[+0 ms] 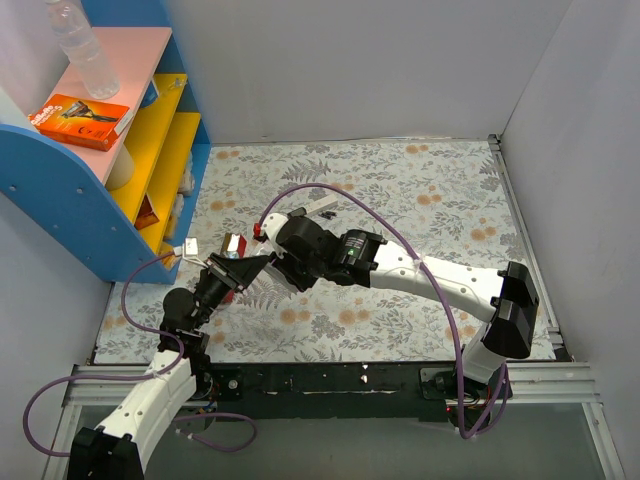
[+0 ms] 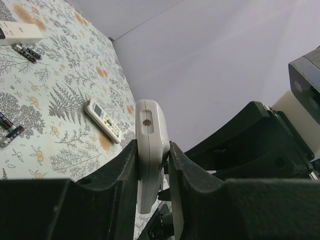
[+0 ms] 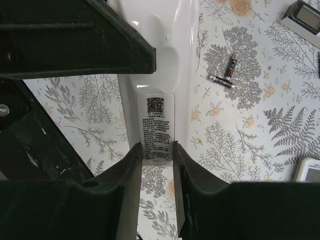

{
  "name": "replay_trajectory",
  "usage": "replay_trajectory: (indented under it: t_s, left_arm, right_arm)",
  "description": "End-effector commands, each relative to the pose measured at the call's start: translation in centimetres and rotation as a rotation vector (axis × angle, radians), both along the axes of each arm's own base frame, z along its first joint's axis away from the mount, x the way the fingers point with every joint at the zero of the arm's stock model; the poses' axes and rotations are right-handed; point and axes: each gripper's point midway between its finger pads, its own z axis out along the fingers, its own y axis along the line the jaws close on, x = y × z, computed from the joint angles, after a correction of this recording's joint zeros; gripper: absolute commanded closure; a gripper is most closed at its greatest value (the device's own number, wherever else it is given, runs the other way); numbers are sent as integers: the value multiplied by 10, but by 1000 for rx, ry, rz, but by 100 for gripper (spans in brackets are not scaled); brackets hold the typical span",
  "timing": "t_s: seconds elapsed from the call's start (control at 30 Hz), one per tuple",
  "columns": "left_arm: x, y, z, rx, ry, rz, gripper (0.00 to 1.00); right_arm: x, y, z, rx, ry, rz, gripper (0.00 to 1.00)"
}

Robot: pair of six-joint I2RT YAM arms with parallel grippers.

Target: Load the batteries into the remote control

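Observation:
A white remote control (image 2: 150, 130) is held in the air between both grippers. My left gripper (image 2: 151, 147) is shut on its sides, gripping it edge-on. In the right wrist view the remote's back (image 3: 160, 90) with a printed label faces the camera, and my right gripper (image 3: 157, 150) is shut on its labelled battery cover. In the top view the left gripper (image 1: 240, 268) and right gripper (image 1: 283, 262) meet over the mat's left middle. Two small batteries (image 3: 227, 72) lie on the mat beyond the remote. More batteries (image 2: 26, 51) lie far left in the left wrist view.
A second white remote (image 2: 103, 119) lies face up on the floral mat, also seen in the right wrist view (image 3: 310, 171). A long white bar (image 1: 318, 206) lies at mid back. A blue and yellow shelf (image 1: 90, 200) stands at the left. Grey walls enclose the mat.

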Motion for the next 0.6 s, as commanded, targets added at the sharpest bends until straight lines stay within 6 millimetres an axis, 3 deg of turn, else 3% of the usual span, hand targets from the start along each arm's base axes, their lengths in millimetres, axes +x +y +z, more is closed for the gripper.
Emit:
replay_trajectory:
  t_s: [0.0, 0.57]
  left_arm:
    - [-22, -8, -25, -66, 66, -86, 100]
    - [-15, -2, -32, -114, 130, -41, 100]
  right_arm:
    - [6, 24, 29, 129, -39, 12, 70]
    - [6, 18, 25, 104, -39, 11, 56]
